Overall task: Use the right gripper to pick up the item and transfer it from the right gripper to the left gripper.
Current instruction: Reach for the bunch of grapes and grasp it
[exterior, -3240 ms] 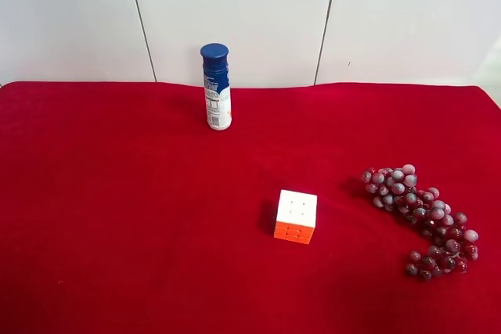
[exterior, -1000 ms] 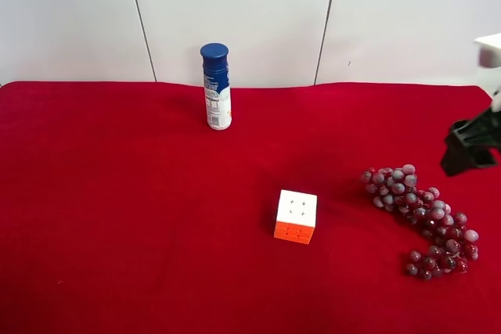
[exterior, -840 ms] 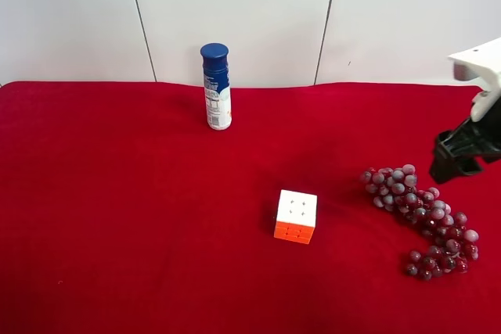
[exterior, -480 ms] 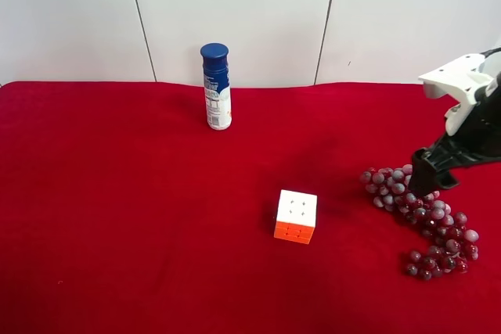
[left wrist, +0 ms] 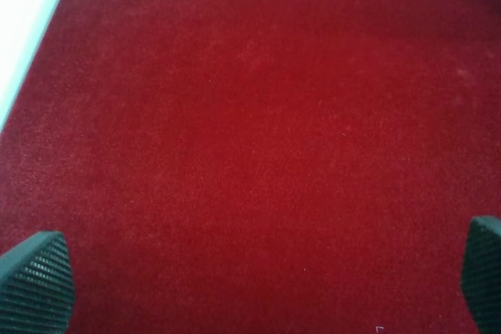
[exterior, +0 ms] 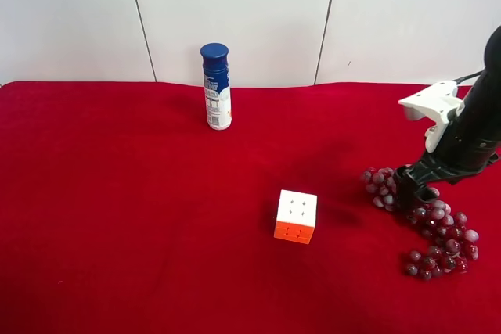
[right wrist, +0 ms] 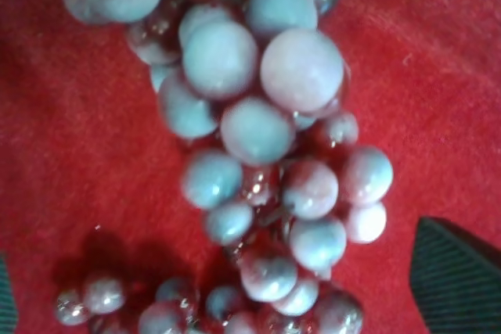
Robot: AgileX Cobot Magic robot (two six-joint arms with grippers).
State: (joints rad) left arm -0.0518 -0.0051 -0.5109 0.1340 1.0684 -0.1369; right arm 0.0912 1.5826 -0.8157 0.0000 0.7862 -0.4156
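Grapes down on cloth; right gripper over them, left gripper elsewhere.

The item, a long bunch of round dark-red and frosty grey-purple grapes, lies flat on the red cloth, running diagonally. The right gripper sits low over the middle of the bunch, jaws spread wide to either side, fingertips not touching the grapes. The left gripper, jaws wide apart, hangs over bare cloth.
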